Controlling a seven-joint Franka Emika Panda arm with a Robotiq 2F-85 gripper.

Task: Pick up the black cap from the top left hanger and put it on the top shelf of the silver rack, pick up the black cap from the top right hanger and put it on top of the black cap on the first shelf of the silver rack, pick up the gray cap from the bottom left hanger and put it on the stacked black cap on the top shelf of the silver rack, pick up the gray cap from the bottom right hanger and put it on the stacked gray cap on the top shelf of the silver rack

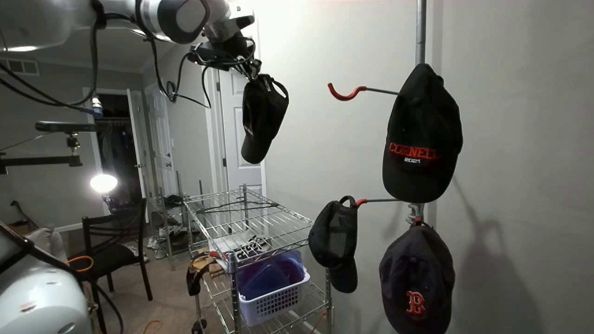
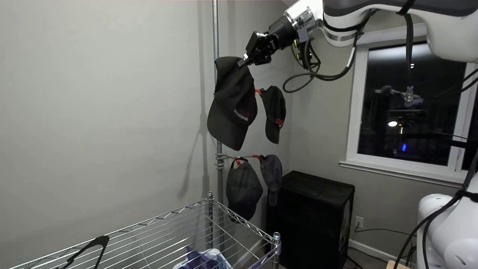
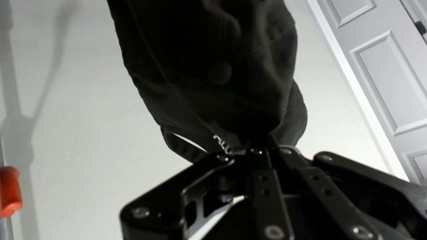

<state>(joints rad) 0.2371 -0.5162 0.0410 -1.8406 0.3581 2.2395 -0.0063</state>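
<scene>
My gripper (image 1: 253, 75) is shut on a black cap (image 1: 264, 116) and holds it in the air, brim down. The gripper (image 2: 244, 61) and held cap (image 2: 233, 97) also show in an exterior view; in the wrist view the fingers (image 3: 263, 143) pinch its cloth (image 3: 213, 76). The top left hanger (image 1: 345, 95) is bare. A black cap with red lettering (image 1: 422, 125) hangs at top right. A dark mesh-backed cap (image 1: 335, 236) hangs at bottom left, a gray cap with a red B (image 1: 417, 264) at bottom right. The silver rack's top shelf (image 1: 274, 249) is below the held cap.
A black clothes hanger (image 1: 236, 207) lies on the rack's top shelf, seen also in an exterior view (image 2: 89, 244). A pale basket (image 1: 274, 297) stands on a lower shelf. A metal pole (image 2: 215, 30) carries the hangers. A black cabinet (image 2: 310, 220) stands behind the caps.
</scene>
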